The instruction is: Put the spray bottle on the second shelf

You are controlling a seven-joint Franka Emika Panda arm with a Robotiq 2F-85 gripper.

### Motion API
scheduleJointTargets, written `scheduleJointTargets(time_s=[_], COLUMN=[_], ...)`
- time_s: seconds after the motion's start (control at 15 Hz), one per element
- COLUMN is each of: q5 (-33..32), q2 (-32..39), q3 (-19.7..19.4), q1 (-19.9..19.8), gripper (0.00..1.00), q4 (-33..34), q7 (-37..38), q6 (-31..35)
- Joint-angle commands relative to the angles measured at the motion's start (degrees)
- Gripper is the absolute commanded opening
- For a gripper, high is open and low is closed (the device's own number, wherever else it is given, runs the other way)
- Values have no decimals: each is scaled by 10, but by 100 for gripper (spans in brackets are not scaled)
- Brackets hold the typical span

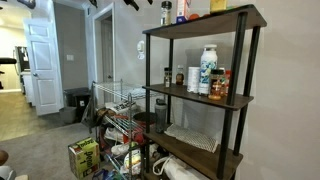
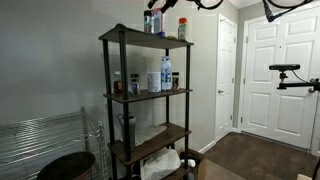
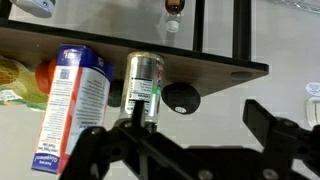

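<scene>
The spray bottle (image 1: 166, 12) is standing upright on the topmost board (image 1: 205, 22) of the shelving unit, in a row of things. Next to it is a blue-and-white box (image 1: 185, 10), and beyond that a yellow item (image 1: 218, 5). It is not sitting on the second shelf (image 1: 195, 97).

The wrist view is showing the scene upside down, so the bottle (image 3: 143, 80) is hanging from the board (image 3: 215, 68) with its dark head pointing toward the gripper (image 3: 170, 120). The pincer's two fingers are spread wide, far wider than the bottle, and are clamping nothing. Whether one finger is brushing the spray head cannot be told. Only this view is showing a dark round thing just beside the bottle, opposite the blue-and-white box (image 3: 70, 110).

The second shelf is carrying six things in an exterior view: four small containers, a tall white bottle (image 1: 208, 70) and a red-capped jar (image 1: 222, 85). In an exterior view only five are making themselves out on that board (image 2: 150, 95).

Both exterior views are showing four boards. A grey mat (image 1: 190, 138) is lying on the third. A wire rack (image 1: 115, 105) is standing beside the unit, and dark arm parts (image 2: 205, 4) are hanging above it.
</scene>
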Motion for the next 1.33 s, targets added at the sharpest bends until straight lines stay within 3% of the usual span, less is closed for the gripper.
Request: scheduleJointTargets(time_s=[0.0, 0.4, 1.27], q5=[-5, -57, -65], q2=[-2, 32, 181], q3=[0, 2, 0], q1=[-3, -25, -10], gripper=[100, 100, 100], q4=[-3, 29, 239], q7=[6, 62, 61], q6=[-1, 1, -43])
